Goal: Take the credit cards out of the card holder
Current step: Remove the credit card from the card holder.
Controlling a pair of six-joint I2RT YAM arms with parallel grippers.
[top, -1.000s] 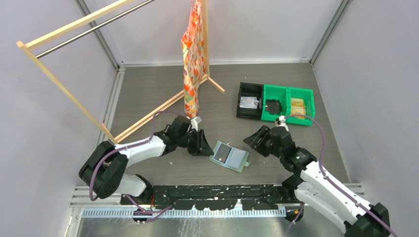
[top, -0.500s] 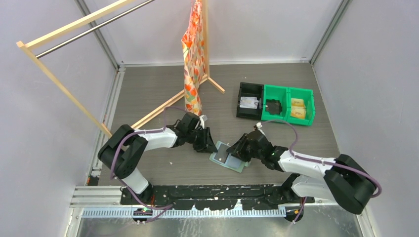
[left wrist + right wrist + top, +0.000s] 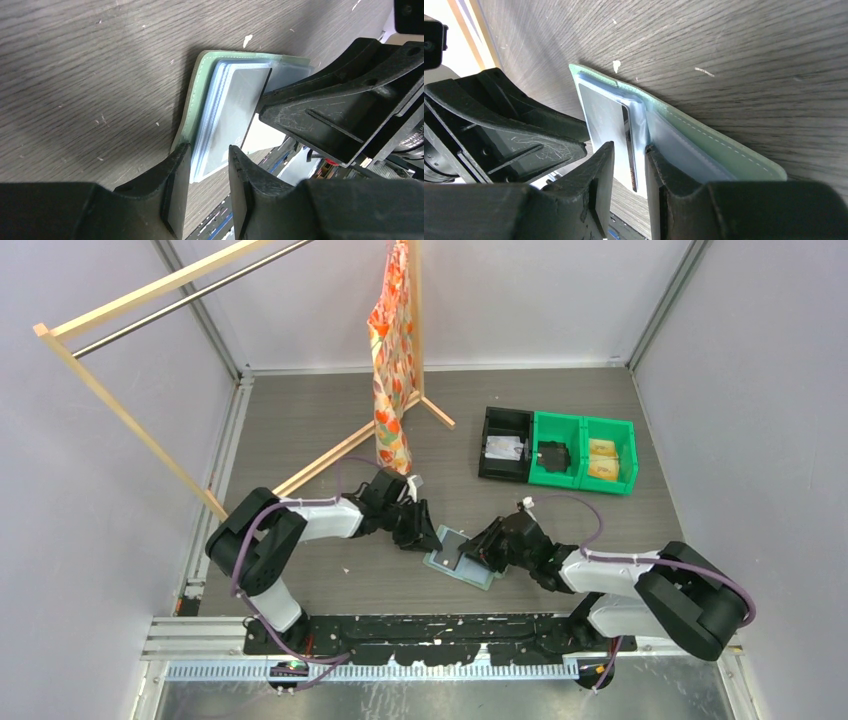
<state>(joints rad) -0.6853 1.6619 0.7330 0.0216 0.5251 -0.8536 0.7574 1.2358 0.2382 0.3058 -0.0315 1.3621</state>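
holder (image 3: 462,560): lies open on surface (image 3: 400,430), by middle of near edge | left hand (image 3: 207,155): closing on holder's left edge | right hand (image 3: 629,147): straddles grey card (image 3: 604,117) at the pockets, cannot tell if gripped

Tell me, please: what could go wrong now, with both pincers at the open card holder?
First, the right pincer straddles a card close to the pocket film; it may pinch the film too, and the card stays stuck. Second, the left pincer is closing on only one edge of the card holder, so a pull might drag or lift it.
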